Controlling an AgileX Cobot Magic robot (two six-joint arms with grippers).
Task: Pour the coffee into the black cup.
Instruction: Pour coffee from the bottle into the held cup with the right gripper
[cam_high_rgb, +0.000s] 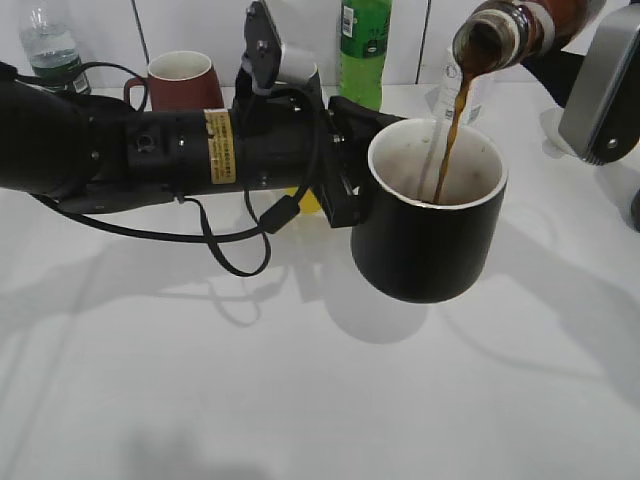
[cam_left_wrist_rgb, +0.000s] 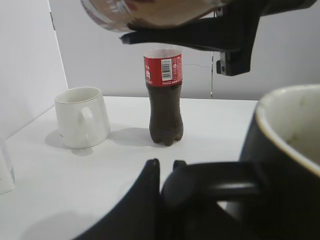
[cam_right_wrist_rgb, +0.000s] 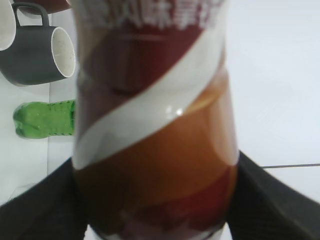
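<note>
White surface (cam_high_rgb: 300, 400), pale wall behind: coffee streaming into the black cup.

Left jaws (cam_left_wrist_rgb: 167, 192) are clamped together on the handle of the black cup (cam_high_rgb: 432, 225), holding it above the surface. Right jaws (cam_right_wrist_rgb: 160, 200) are spread wide around the tilted coffee bottle (cam_high_rgb: 520, 30), gripping its swirl-labelled body; a brown stream (cam_high_rgb: 450, 130) falls from its mouth into the cup's white inside. Behind stand a maroon mug (cam_high_rgb: 180, 80), a green bottle (cam_high_rgb: 364, 50), a cola bottle (cam_left_wrist_rgb: 165, 100) and a white mug (cam_left_wrist_rgb: 82, 117).
</note>
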